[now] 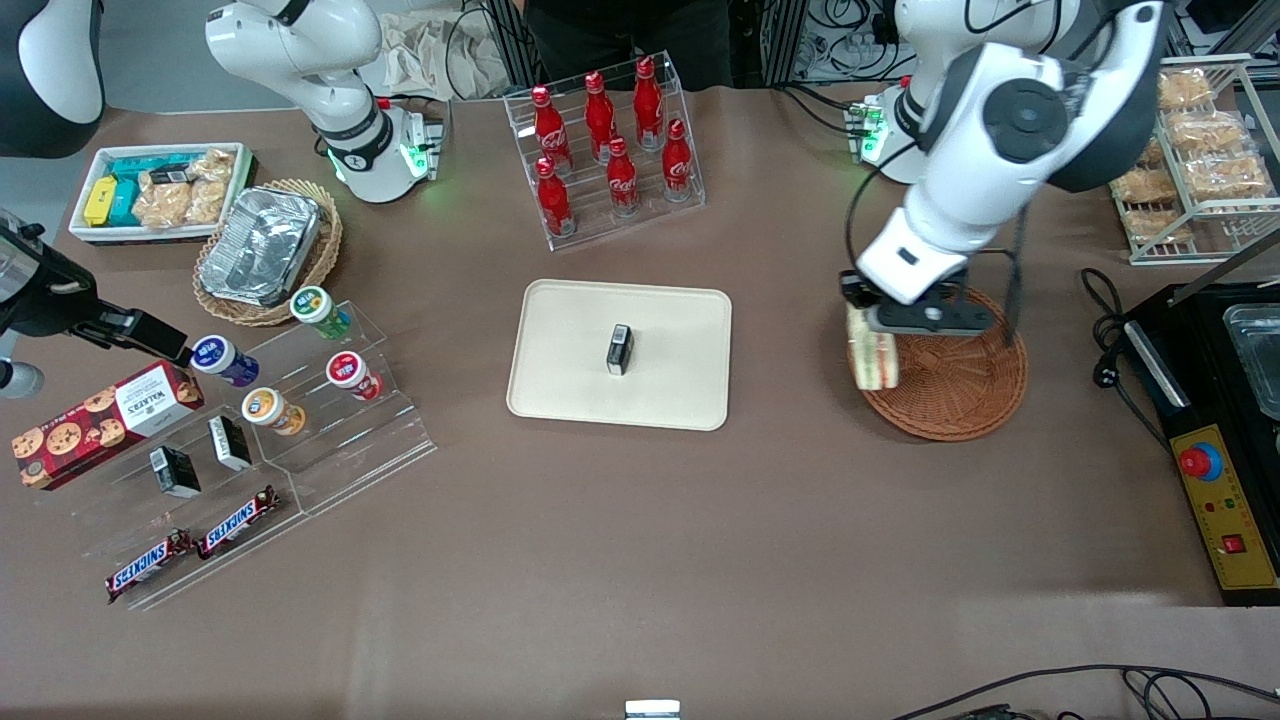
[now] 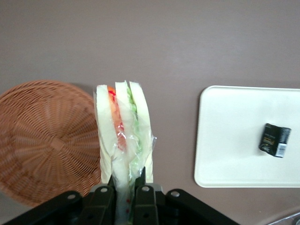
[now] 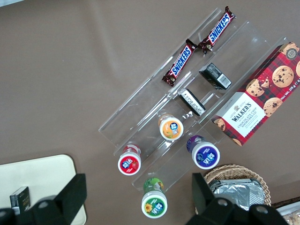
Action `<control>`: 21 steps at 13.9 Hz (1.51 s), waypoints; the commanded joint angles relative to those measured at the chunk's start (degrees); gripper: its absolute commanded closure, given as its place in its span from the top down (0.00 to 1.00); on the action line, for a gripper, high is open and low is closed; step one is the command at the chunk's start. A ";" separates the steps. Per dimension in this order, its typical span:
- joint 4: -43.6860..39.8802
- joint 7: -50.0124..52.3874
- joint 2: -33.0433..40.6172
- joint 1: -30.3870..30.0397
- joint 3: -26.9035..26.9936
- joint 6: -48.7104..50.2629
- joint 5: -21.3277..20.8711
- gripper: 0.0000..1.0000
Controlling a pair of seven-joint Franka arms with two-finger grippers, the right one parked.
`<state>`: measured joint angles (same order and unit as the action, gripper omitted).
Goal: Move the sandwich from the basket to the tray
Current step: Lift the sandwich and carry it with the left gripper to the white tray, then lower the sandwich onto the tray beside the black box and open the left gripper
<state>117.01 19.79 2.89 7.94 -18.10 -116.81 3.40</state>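
My gripper [image 1: 872,330] [image 2: 124,180] is shut on the sandwich [image 1: 872,362] [image 2: 123,136], a plastic-wrapped wedge of white bread with red and green filling. It hangs lifted over the rim of the reddish-brown wicker basket [image 1: 955,385] [image 2: 44,140], at the edge facing the tray. The basket holds nothing else. The cream tray [image 1: 620,354] [image 2: 236,136] lies at the table's middle, toward the parked arm from the sandwich, with brown tabletop between them. A small black box [image 1: 619,349] [image 2: 275,140] stands on the tray.
A clear rack of red cola bottles [image 1: 608,150] stands farther from the front camera than the tray. A black control box [image 1: 1215,420] and a wire snack rack [image 1: 1195,160] sit at the working arm's end. Clear steps with cups and bars [image 1: 250,430] lie toward the parked arm's end.
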 commanded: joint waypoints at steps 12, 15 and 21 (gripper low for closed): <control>-1.34 16.41 -15.79 11.64 -5.90 -19.14 -11.92 0.00; -1.34 19.14 -19.85 14.99 -4.41 -22.67 -11.93 0.00; -0.90 19.32 -25.47 15.79 -4.14 -26.80 -12.02 0.00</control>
<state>116.94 37.71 -20.38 22.69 -23.11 -141.48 -7.39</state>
